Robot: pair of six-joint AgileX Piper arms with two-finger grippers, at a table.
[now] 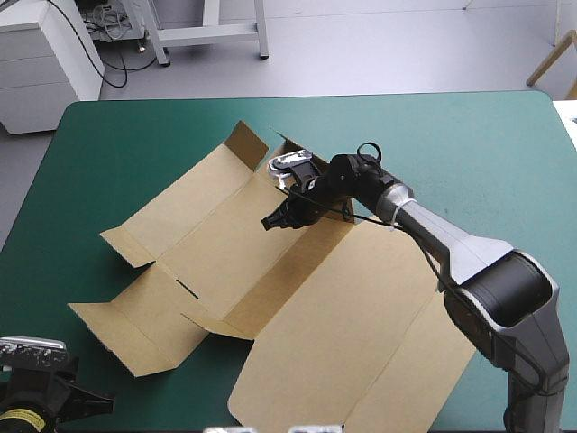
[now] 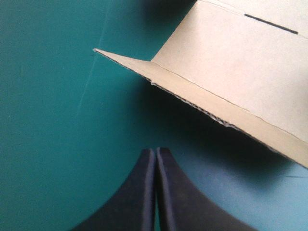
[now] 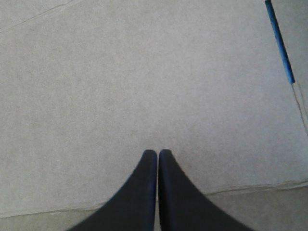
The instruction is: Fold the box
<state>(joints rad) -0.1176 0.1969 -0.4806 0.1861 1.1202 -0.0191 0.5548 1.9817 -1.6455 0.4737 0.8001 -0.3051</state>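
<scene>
We saw right gripper (image 3: 157,153) pinched closed, tips over brown box (image 1: 361,307); left gripper (image 2: 156,150) closed too, beside box, above teal-green cover (image 2: 57,120).

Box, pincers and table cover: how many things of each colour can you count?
Brown: 1, the box
Black: 2, the left pincer and the right pincer
Teal-green: 1, the cover
Total: 4
</scene>
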